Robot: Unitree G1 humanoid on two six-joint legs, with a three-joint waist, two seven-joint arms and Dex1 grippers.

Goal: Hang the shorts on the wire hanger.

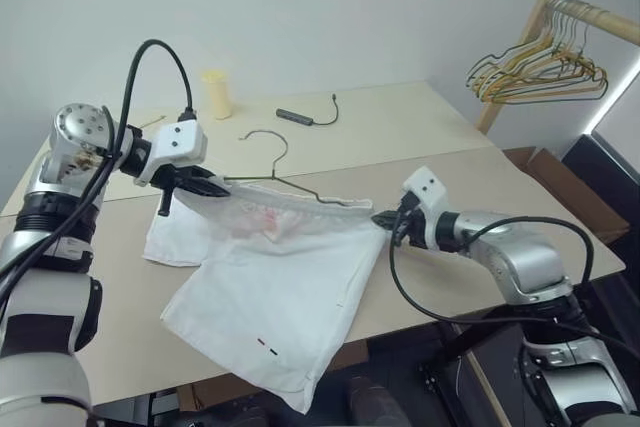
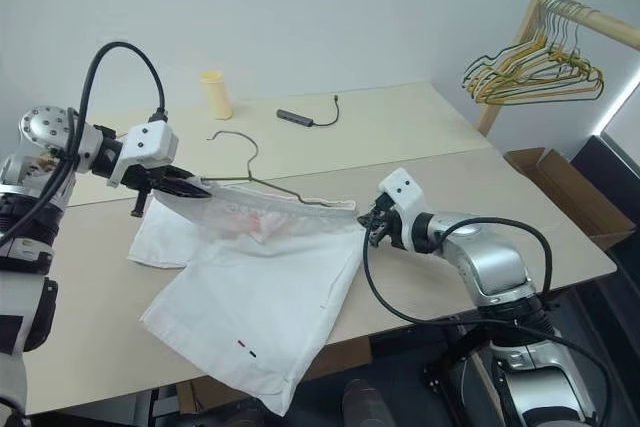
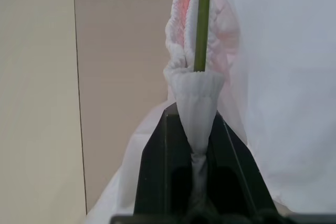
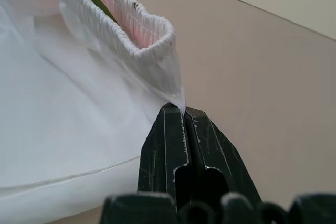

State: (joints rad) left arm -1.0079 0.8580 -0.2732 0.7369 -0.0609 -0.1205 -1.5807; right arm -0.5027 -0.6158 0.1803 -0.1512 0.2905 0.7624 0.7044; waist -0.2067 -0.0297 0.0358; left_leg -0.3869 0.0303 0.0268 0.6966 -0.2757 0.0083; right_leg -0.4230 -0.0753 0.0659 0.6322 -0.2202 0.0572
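Two pincers hold the shorts stretched by the waistband above the pale worktop. Nearest, one leg of the white shorts hangs past the front edge of the worktop, with a tiny dark label near the hem. The right pincer is closed tight on a thin corner of fabric at the right end of the waistband, its two black fingers pressed together. The left pincer is clamped on the gathered left end of the waistband, its fingers nearly shut with the bunched cloth between them. The wire hanger lies along the waistband between the two pincers, its lower wire running inside the elastic band, its curled hook rising clear behind, toward the far side. A faint pink-red mark shows through the fabric just below the band. Farther back on the worktop stand a yellow cup and a dark cable adapter. At the far right, a wooden rack carries a bunch of coloured hangers.
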